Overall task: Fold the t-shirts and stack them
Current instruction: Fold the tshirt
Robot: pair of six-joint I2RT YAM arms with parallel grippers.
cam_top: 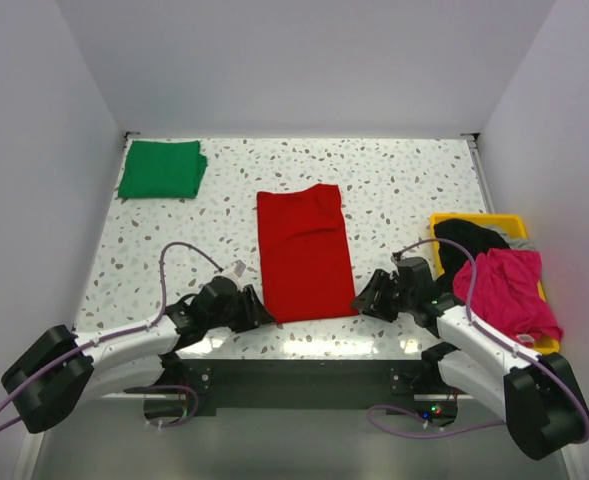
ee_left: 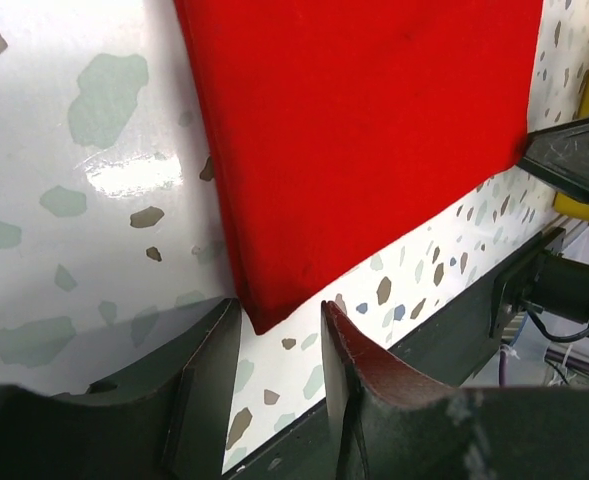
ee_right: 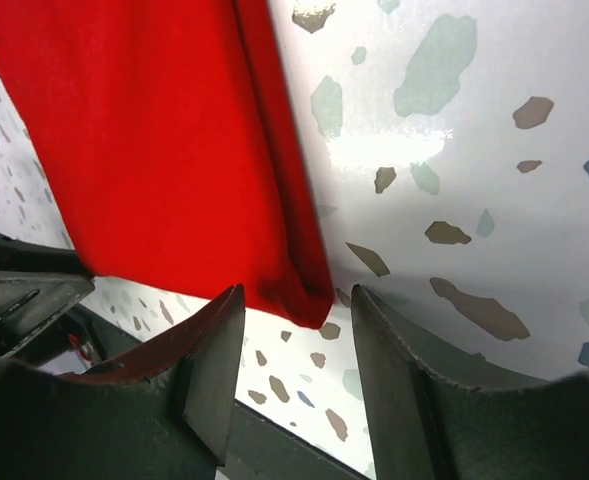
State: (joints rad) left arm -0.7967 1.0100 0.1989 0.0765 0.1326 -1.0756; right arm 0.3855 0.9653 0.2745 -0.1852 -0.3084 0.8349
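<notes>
Flanking the folded red t-shirt, left gripper and right gripper sit at its near corners. Both jaw pairs stand apart.

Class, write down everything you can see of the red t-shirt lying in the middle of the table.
The red t-shirt is plain, bright, soft-looking cloth, folded into a long rectangle with no sleeves showing. It lies flat on the speckled table, its long side running away from the arms, with shallow creases near the far end. Each layered near corner sits between open fingers: the left gripper at one, the right gripper at the other. Neither has closed on it.
</notes>
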